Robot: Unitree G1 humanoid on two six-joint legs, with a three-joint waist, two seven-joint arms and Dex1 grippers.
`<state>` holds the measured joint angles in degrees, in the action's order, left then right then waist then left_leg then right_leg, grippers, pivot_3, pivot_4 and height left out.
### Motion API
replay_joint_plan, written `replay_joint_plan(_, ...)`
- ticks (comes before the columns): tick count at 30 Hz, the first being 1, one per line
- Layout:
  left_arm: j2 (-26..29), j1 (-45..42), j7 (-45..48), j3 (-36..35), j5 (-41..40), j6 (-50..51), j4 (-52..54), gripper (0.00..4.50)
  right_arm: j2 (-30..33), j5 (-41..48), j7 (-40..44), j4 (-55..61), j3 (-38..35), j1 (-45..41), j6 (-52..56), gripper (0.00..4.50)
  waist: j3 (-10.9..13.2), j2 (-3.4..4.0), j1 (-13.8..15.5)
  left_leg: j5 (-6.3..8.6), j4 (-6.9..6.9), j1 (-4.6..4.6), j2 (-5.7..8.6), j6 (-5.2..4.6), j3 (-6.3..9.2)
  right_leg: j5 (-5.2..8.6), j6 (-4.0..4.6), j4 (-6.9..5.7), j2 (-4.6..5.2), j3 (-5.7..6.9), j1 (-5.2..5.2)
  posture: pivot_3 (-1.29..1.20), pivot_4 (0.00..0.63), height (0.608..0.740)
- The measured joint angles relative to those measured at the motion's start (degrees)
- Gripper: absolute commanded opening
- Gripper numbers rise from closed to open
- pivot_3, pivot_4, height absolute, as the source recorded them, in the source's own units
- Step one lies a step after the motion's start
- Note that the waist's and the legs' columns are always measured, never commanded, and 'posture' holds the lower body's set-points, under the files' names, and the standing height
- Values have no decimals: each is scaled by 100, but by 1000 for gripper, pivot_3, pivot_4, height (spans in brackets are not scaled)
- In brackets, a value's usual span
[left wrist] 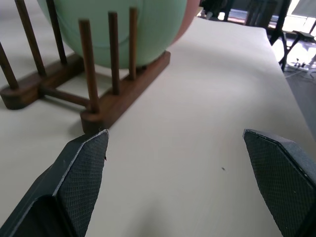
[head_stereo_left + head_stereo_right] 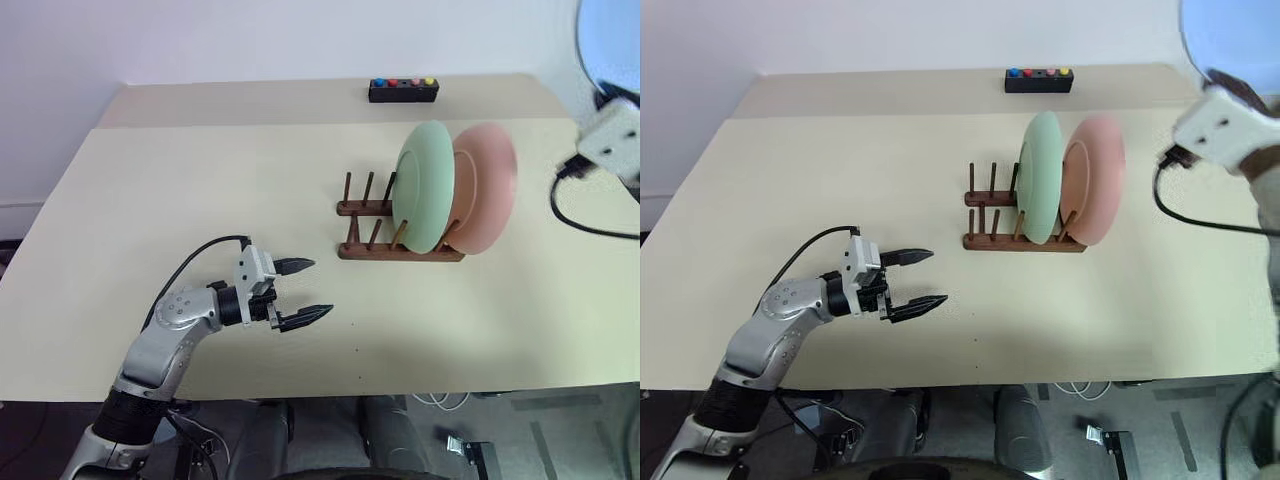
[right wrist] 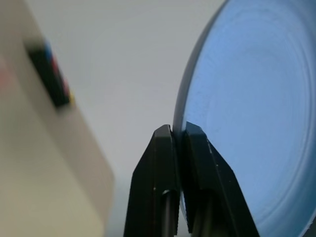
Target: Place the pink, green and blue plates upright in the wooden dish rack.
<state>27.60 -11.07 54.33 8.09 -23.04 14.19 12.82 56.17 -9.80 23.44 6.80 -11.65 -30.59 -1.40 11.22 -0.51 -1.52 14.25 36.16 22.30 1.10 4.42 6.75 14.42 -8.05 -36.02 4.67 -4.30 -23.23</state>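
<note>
- Wooden dish rack (image 2: 400, 232) sits mid-table on the cream table (image 2: 200, 180) — green plate (image 2: 425, 186) and pink plate (image 2: 485, 188) stand upright in it, side by side, pink on the robot's right.
- Blue plate (image 3: 256, 123) is up off the table at far right, rim pinched between the right gripper's (image 3: 178, 132) pressed-together fingers.
- Left gripper (image 2: 300, 292) hangs low over the table, fingers spread wide, nothing between them — pointing toward the rack, apart from it.
- Black box with coloured buttons (image 2: 403, 91) at the far table edge.
</note>
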Motion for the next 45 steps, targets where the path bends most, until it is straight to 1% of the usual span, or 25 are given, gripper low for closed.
replay_joint_plan(2,-1,-33,-54,-41,21,-28,-57,4500,-242,358,263,323,192,-289,51,67,0,-3,1,0,-1,1,0,0,2,-1,-2,2,0,1,1,0,150,740)
replay_joint_plan(6,-1,-52,-200,-127,110,-123,-161,4500,-1213,1464,845,1012,822,-806,470,67,0,-3,-37,0,0,5,1,-1,6,-2,-3,0,1,2,-1,0,150,740)
replay_joint_plan(9,-2,-55,-223,-162,125,-133,-168,4500,-1724,2280,1024,1340,921,-995,954,67,2,-5,-4,0,2,8,2,-1,9,-2,-2,1,2,4,-2,0,150,740)
replay_joint_plan(11,-16,-56,-248,-171,131,-141,-165,4500,-2153,3125,1094,1642,922,-1088,1476,67,2,-5,2,0,-1,7,1,-1,11,-2,-2,-2,1,5,-2,0,150,740)
replay_joint_plan(14,-33,-46,-278,-172,133,-142,-159,4500,-2449,4165,1117,1980,922,-1068,2207,67,2,-5,43,0,1,7,1,-1,13,-2,-1,-3,1,7,-3,0,150,740)
replay_joint_plan(17,-32,-3,-330,-177,133,-141,-135,4500,-2618,5074,1027,2247,893,-763,2901,67,1,-6,62,1,2,7,2,-1,14,-2,0,-3,1,7,-2,0,150,740)
replay_joint_plan(22,-13,61,-372,-201,130,-126,-31,4500,-2850,6278,473,2321,596,-103,3751,67,0,-6,55,0,1,7,1,-1,14,-1,0,-5,0,8,-4,0,150,740)
replay_joint_plan(28,44,118,-385,-220,128,-99,-15,4500,-2915,6955,-97,2269,202,409,4137,67,0,-6,47,1,-1,7,1,-1,12,-1,0,-5,-1,7,-7,0,150,740)
replay_joint_plan(32,50,118,-382,-219,127,-70,-16,4500,-2923,7098,-243,2223,175,716,4238,67,1,-6,46,0,0,8,1,-1,11,-1,0,-5,-2,8,-7,0,150,740)
replay_joint_plan(45,50,63,-364,-217,127,-32,-16,4500,-2978,7210,-313,2080,183,944,4265,67,1,-6,42,1,-1,8,1,-1,11,-1,0,-4,-2,7,-8,0,150,740)
